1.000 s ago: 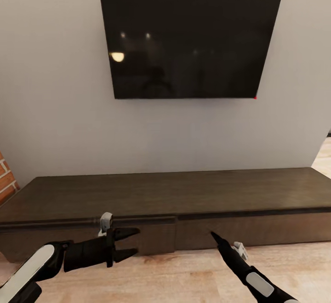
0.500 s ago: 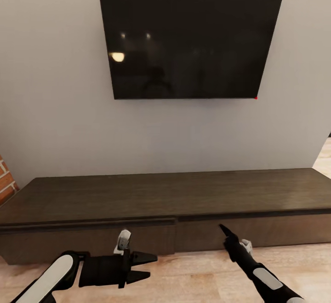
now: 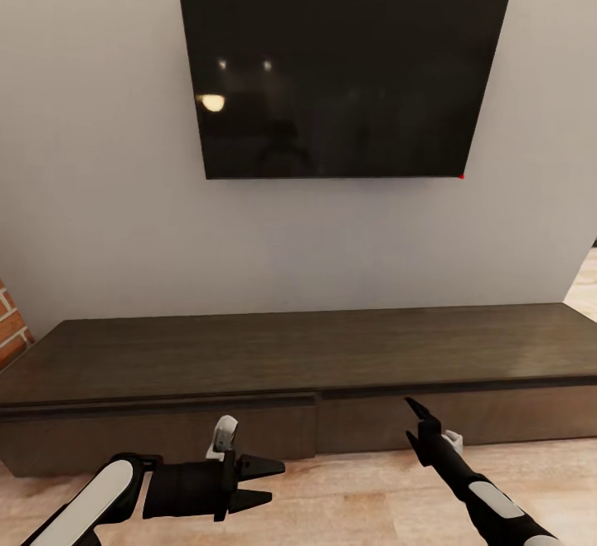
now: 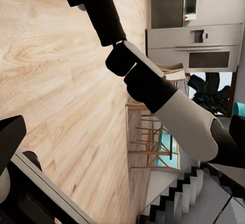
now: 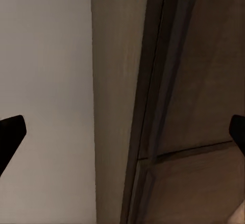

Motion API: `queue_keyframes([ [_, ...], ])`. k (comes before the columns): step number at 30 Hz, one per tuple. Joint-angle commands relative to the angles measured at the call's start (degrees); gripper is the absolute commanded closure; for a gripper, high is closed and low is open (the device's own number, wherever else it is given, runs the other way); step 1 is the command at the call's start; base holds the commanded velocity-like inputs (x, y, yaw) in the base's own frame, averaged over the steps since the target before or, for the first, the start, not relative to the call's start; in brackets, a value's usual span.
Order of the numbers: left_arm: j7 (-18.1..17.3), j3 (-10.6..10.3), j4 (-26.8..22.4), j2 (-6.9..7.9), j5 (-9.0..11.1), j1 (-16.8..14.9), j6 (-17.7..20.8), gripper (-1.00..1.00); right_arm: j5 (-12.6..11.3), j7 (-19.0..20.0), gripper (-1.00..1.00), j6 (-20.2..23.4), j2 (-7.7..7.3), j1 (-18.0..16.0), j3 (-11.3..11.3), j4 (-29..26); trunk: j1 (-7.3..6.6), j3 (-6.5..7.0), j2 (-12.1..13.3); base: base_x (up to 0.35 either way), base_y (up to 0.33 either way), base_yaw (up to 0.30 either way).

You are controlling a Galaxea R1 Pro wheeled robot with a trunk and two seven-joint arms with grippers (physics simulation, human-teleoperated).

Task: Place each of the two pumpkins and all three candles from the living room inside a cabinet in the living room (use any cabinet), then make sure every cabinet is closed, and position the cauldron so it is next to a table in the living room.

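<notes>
The long, low dark-brown cabinet [image 3: 332, 351] runs along the wall in front of me. Its left front panel [image 3: 166, 434] stands slightly proud of the right one. My left gripper [image 3: 264, 480] hovers open and empty over the floor, just in front of that left panel. My right gripper [image 3: 419, 415] points at the right front panel, close to it. In the right wrist view its fingertips [image 5: 11, 132] sit wide apart, open and empty, facing the cabinet's top edge [image 5: 153, 81]. The pumpkins, candles, cauldron and grey table are out of view.
A large black TV [image 3: 340, 78] hangs on the grey wall above the cabinet. A brick wall edge [image 3: 10, 322] shows at far left. Light wood floor [image 3: 348, 496] lies before the cabinet. The left wrist view shows my right arm [image 4: 173, 106], dining chairs [image 4: 153, 137] and a fridge [image 4: 204, 45].
My left gripper has drawn down and right, away from the cabinet front. My right gripper has shifted right and slightly up. The head view has barely changed.
</notes>
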Motion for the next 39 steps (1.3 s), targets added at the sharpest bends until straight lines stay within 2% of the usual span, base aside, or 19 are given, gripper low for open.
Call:
queue_keyframes([
  [1,-0.22,-0.08,-0.02,0.04,-0.13,-0.05,0.05,-1.0,-0.59,0.24,-1.0,0.34,-0.33,-0.04,0.28,0.05,-0.01,-0.06,-0.02,0.0,0.0,0.0],
  [7,-0.22,-0.09,-0.01,0.04,-0.19,-0.04,0.05,-1.0,-0.53,0.39,-1.0,0.33,-0.92,-0.04,0.19,0.03,-0.01,-0.06,-0.02,0.0,0.0,0.0],
  [26,-0.21,-0.21,-0.13,0.04,-0.21,0.02,0.05,-1.0,-0.51,0.4,-1.0,-0.25,-0.97,-0.04,0.18,0.07,-0.01,-0.06,-0.02,0.0,0.0,0.0],
  [31,-0.29,-0.65,-0.33,0.04,-0.14,0.01,0.05,-1.0,-0.51,0.4,-1.0,-0.24,-0.96,-0.04,0.18,0.1,-1.11,0.84,1.98,0.0,0.0,0.0],
  [37,-0.3,-0.6,-0.34,0.04,-0.13,0.0,0.06,-1.0,-0.51,0.27,-1.0,-0.23,-0.96,-0.04,0.18,0.18,-1.11,0.84,1.98,0.0,0.0,0.0],
  [39,-0.3,-0.69,-0.34,0.04,-0.13,0.0,0.05,-1.0,-0.51,0.24,-1.0,-0.23,-0.96,-0.04,0.18,0.2,-1.55,1.2,2.78,0.0,0.0,0.0],
])
